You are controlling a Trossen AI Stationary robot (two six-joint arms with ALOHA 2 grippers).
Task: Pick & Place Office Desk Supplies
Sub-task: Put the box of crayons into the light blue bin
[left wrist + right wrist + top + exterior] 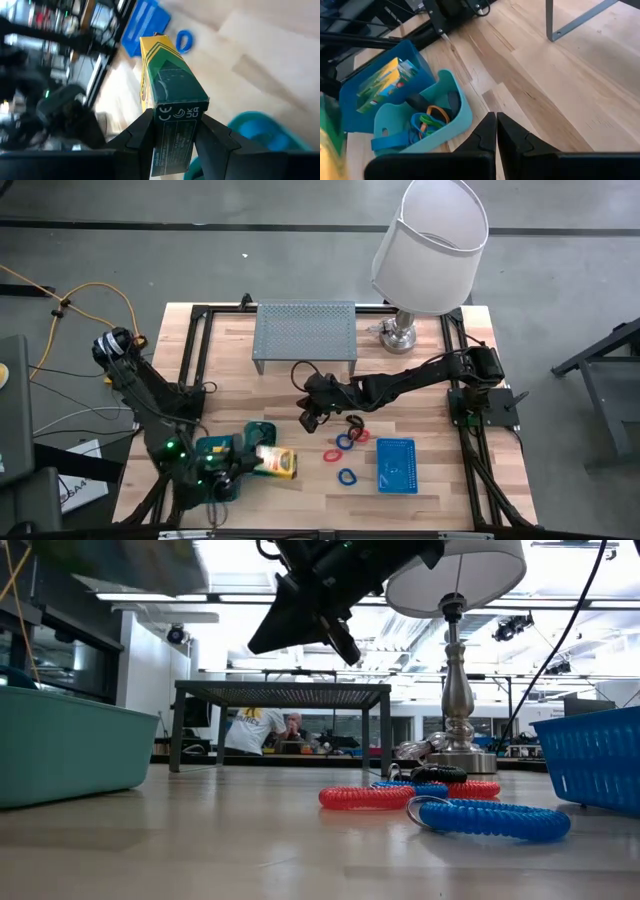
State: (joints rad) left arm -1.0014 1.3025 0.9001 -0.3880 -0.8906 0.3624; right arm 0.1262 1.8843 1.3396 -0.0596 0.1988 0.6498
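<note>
Holding the crayon box (170, 95) between its two fingers (142, 135), our left gripper (252, 460) sits at the table's near left, beside the teal trays (215, 450); we see the box jutting toward the band loops (345, 452). Our right gripper (310, 418) hangs mid-table with its fingers (487, 135) pressed together on nothing, just beyond the loops. We find the blue mesh basket (397, 465) lying right of the loops.
</note>
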